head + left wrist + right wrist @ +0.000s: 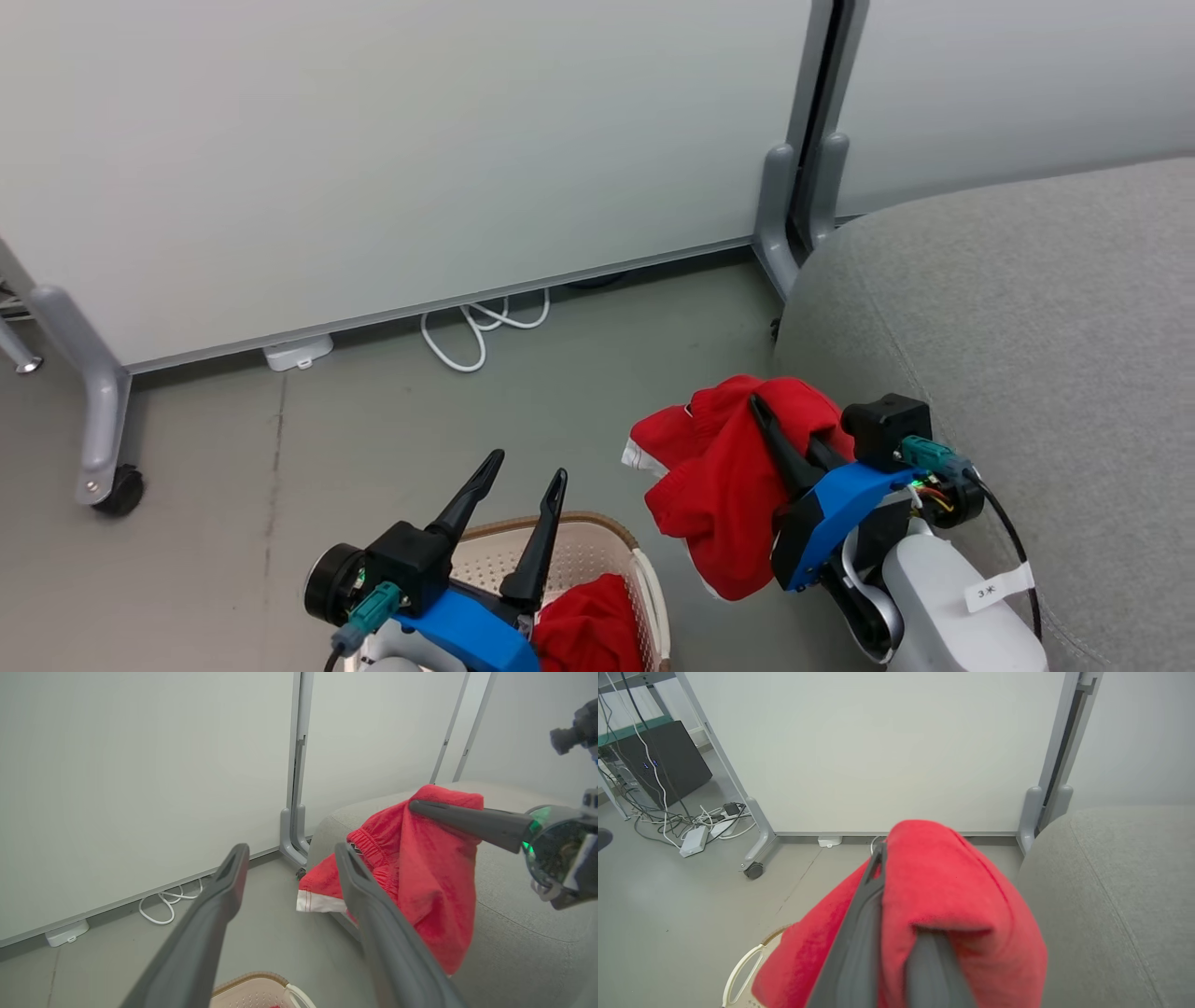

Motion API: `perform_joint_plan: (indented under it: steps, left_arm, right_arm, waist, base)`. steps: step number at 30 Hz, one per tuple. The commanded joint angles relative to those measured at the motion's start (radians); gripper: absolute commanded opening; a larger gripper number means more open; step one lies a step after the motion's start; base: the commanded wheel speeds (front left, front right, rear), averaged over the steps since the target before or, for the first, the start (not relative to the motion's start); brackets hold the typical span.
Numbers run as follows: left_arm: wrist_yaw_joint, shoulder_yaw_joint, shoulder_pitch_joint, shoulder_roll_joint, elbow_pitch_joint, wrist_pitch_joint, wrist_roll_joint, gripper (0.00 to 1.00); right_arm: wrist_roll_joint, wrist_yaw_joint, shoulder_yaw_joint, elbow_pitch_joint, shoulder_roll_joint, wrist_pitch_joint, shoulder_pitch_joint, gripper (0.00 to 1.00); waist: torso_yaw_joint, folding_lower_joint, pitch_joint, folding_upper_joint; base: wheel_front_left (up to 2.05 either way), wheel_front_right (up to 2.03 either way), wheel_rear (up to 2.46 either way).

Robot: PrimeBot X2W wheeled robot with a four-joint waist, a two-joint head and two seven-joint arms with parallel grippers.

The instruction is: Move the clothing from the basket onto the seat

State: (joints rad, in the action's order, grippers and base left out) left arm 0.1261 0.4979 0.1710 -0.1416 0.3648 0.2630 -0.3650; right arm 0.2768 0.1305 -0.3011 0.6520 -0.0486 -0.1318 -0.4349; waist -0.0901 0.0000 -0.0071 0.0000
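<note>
My right gripper is shut on a red garment with a white edge, which hangs in the air over the floor beside the grey seat. The cloth drapes over one finger and hides its tip. The left wrist view shows the same garment against the seat's rounded corner. A plain red garment lies in the cream basket at the bottom edge. Above the basket my left gripper stands open and empty, its fingers spread wide.
Pale partition panels on grey wheeled feet stand behind. A white cable loop and a small white box lie on the floor at their base. A black case and tangled cables sit far left.
</note>
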Motion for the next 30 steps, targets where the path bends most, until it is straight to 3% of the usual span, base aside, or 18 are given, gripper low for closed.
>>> perform_joint_plan:
  steps: [1,20,30]
  left_arm:
    - [0.007,-0.004,0.003,-0.003,-0.005,0.003,-0.002,1.0]
    - [0.005,-0.016,0.015,0.005,-0.012,0.003,0.0,1.0]
    - [0.005,-0.008,0.024,0.008,-0.006,0.003,0.003,1.0]
  right_arm:
    - [0.003,0.0,-0.001,-0.005,-0.003,0.001,0.007,0.0]
    - [0.003,0.0,-0.006,-0.016,-0.003,0.005,0.015,0.0]
    - [0.002,0.0,0.0,-0.021,-0.003,0.007,0.019,0.0]
  waist:
    - [-0.034,0.0,0.005,0.0]
    - [-0.325,0.0,0.031,0.0]
    - [-0.412,0.0,0.043,0.0]
  base:
    - [0.0,0.0,0.0]
    - [0.0,0.0,0.0]
    - [0.0,0.0,0.0]
